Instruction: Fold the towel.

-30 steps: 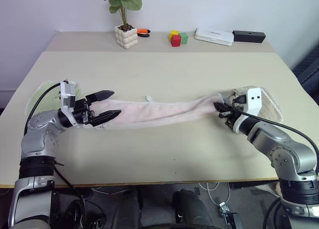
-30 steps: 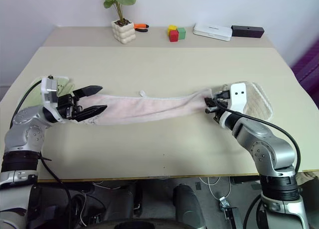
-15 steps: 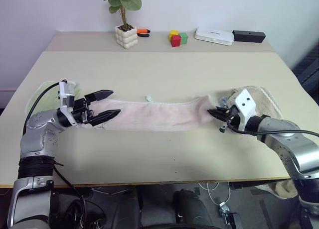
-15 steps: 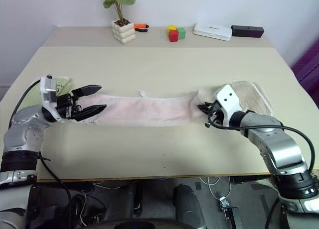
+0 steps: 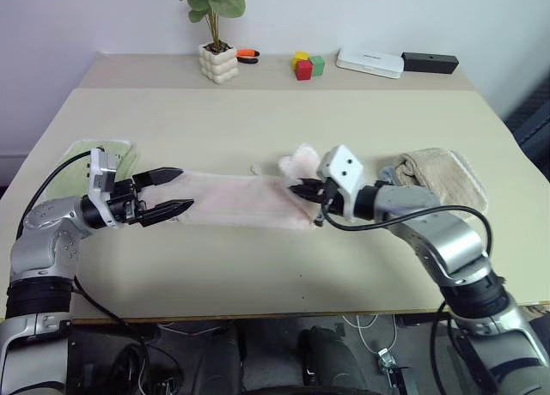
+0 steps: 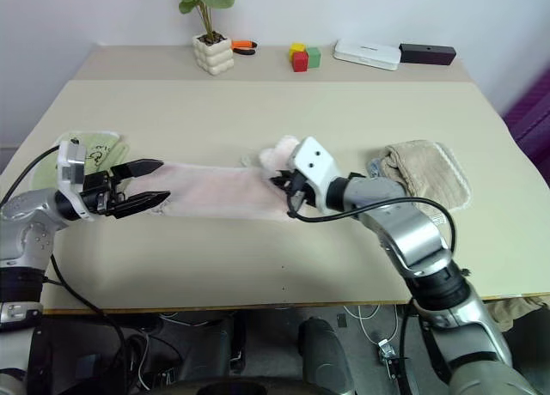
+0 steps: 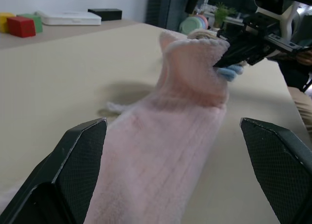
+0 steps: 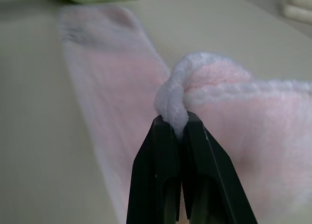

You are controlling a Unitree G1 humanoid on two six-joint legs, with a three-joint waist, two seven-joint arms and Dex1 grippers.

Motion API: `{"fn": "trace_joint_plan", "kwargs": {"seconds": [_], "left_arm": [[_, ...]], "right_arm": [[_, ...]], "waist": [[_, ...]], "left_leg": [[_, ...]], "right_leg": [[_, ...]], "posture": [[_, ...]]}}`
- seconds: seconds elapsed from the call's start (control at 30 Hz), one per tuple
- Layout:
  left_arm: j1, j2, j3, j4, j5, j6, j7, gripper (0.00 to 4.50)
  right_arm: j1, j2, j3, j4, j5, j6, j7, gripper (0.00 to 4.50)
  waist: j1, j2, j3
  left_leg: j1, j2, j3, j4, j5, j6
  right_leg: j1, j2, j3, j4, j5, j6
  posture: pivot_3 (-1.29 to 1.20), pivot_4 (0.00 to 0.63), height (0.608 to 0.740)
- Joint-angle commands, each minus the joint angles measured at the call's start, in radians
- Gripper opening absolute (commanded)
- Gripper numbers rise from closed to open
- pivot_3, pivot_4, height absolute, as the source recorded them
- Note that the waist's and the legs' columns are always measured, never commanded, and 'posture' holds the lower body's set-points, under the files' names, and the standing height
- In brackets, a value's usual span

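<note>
Pink terry cloth, the towel [image 5: 236,202], lies as a long narrow strip on the table [image 5: 284,120], running from the left gripper [image 5: 170,191] across to the right gripper [image 5: 302,191]; its end nearest the right gripper is lifted off the table and bunched into a small upright tuft just above and behind that gripper's tips; the right gripper's two black fingers [image 8: 168,156] are pressed together on a fold of that end, a puff of cloth squeezed out just above their tips; the rest of the strip stretches flat away from the pinch toward the left gripper; a small white loop [image 5: 256,168] sits at the strip's far edge, a little to the left gripper's side of the pinch; the left gripper stands with its fingers [image 7: 78,160] spread wide, above the towel's other end, the cloth lying beneath them; just behind the left gripper, on the side away from the pink strip, lies a light green folded towel [image 5: 86,154]; behind the right gripper, along its forearm and well apart from the pinch, lies a beige towel [image 5: 438,176], loosely folded; far beyond both grippers, on the raised back of the table, stand a potted plant [image 5: 215,34], an orange-handled tool [image 5: 247,56] beside it, coloured blocks [image 5: 305,65], a flat white box [image 5: 369,63] and a black box [image 5: 429,63].
</note>
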Motion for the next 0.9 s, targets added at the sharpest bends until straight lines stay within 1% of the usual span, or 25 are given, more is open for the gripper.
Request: {"fn": "trace_joint_plan", "kwargs": {"seconds": [0.03,0.13,0.23,0.4,0.67,0.8,0.83,0.9], "left_arm": [[0.021,0.015,0.035,-0.066,-0.024,0.011,0.009,4.50],[0.041,0.015,0.042,-0.099,-0.028,0.025,0.018,4.50],[0.059,0.018,0.049,-0.128,-0.034,0.035,0.030,4.50],[0.084,0.022,0.058,-0.160,-0.042,0.043,0.047,4.50],[0.116,0.020,0.073,-0.202,-0.052,0.060,0.066,4.50],[0.119,0.021,0.074,-0.203,-0.049,0.059,0.070,4.50],[0.118,0.022,0.074,-0.202,-0.049,0.058,0.071,4.50],[0.116,0.021,0.071,-0.199,-0.048,0.056,0.071,4.50]], "right_arm": [[-0.044,0.063,0.037,0.039,-0.033,-0.036,0.010,0.03],[-0.070,0.129,0.071,0.106,-0.066,-0.064,0.012,0.03],[-0.070,0.162,0.090,0.125,-0.081,-0.078,0.034,0.03],[-0.058,0.189,0.130,0.169,-0.133,-0.123,0.054,0.03],[-0.063,0.267,0.168,0.231,-0.189,-0.147,0.058,0.03],[-0.062,0.300,0.172,0.260,-0.191,-0.145,0.076,0.03],[-0.062,0.302,0.171,0.266,-0.196,-0.140,0.076,0.62],[-0.062,0.318,0.166,0.280,-0.204,-0.140,0.067,1.33]], "waist": [[0.000,0.000,0.000],[-0.002,0.000,0.000],[0.000,0.000,0.000],[-0.001,0.000,0.000],[-0.002,0.000,0.000],[-0.002,0.000,0.000],[-0.002,0.001,0.000],[-0.002,0.000,0.000]], "left_leg": [[0.000,0.000,0.000,0.000,0.000,0.000],[0.000,0.000,0.000,0.000,0.000,0.000],[0.000,0.000,0.000,0.000,0.000,0.000],[0.000,0.000,0.000,0.000,0.000,0.000],[0.000,0.000,0.000,0.000,0.000,0.000],[0.000,0.000,0.001,0.000,0.000,0.000],[0.000,0.000,0.001,0.000,0.000,0.000],[0.000,0.000,0.001,0.000,0.000,0.000]], "right_leg": [[0.000,0.000,0.000,0.000,0.000,0.000],[0.000,0.000,0.000,0.001,0.000,0.000],[-0.001,0.000,0.000,0.001,0.000,0.000],[-0.001,0.000,0.000,0.001,0.000,0.000],[-0.002,0.000,0.000,0.002,0.000,0.000],[-0.002,0.000,0.000,0.002,0.000,0.000],[-0.002,0.000,0.000,0.002,0.000,0.000],[-0.002,0.000,0.000,0.002,0.000,0.000]], "posture": [[0.00,0.150,0.735],[0.00,0.150,0.735],[0.00,0.150,0.735],[0.00,0.150,0.735],[0.00,0.150,0.735],[0.00,0.150,0.735],[0.00,0.150,0.735],[0.00,0.150,0.735]]}}
